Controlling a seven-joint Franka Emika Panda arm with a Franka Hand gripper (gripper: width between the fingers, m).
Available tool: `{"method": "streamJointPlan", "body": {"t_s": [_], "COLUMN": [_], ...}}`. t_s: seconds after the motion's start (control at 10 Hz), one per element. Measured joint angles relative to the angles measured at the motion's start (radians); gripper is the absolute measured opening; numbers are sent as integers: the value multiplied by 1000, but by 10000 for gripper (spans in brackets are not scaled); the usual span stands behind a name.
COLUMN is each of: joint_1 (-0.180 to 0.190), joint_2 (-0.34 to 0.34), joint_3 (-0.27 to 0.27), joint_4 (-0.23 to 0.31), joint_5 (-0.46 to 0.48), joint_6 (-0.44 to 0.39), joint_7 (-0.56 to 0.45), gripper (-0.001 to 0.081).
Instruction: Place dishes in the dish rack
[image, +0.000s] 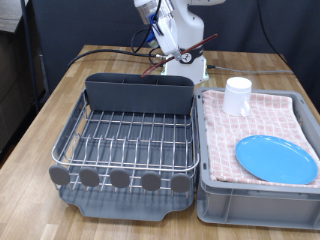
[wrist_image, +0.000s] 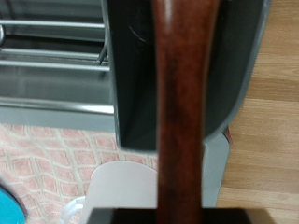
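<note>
My gripper (image: 186, 56) is shut on the reddish-brown wooden spoon (image: 205, 42) and holds it in the air just behind the long grey utensil caddy (image: 138, 92) of the dish rack (image: 125, 140). In the wrist view the spoon's handle (wrist_image: 182, 112) runs down the middle, over the caddy's opening (wrist_image: 135, 84), with the rack wires (wrist_image: 51, 51) beside it. The white cup (image: 238, 95) and the round blue plate (image: 276, 158) rest on the pink checked cloth in the grey bin (image: 255, 195). The cup (wrist_image: 121, 191) and a sliver of the plate (wrist_image: 5, 211) show in the wrist view.
The rack and the bin stand side by side on a wooden table (image: 70, 85). The bin is on the exterior view's right. Cables (image: 110, 52) lie on the table behind the rack, near the robot's base. The rack's wire grid holds nothing.
</note>
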Motion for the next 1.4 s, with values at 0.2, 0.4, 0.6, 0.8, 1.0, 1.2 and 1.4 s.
{"method": "streamJointPlan", "body": {"t_s": [0.2, 0.4, 0.6, 0.8, 1.0, 1.2, 1.4], "joint_1": [6, 6, 6, -8, -68, -182, -224], "joint_2": [55, 104, 139, 149, 147, 126, 80], "joint_3": [-35, -64, -73, -53, 31, 202, 328], "joint_4": [7, 14, 16, 17, 17, 18, 26], "joint_5": [31, 50, 51, 12, -114, -348, -466], "joint_6": [25, 54, 121, 178, 214, 239, 234], "joint_7": [-41, -82, -96, -84, 21, 229, 351], "gripper": [78, 78, 78, 84, 410, 588, 754]}}
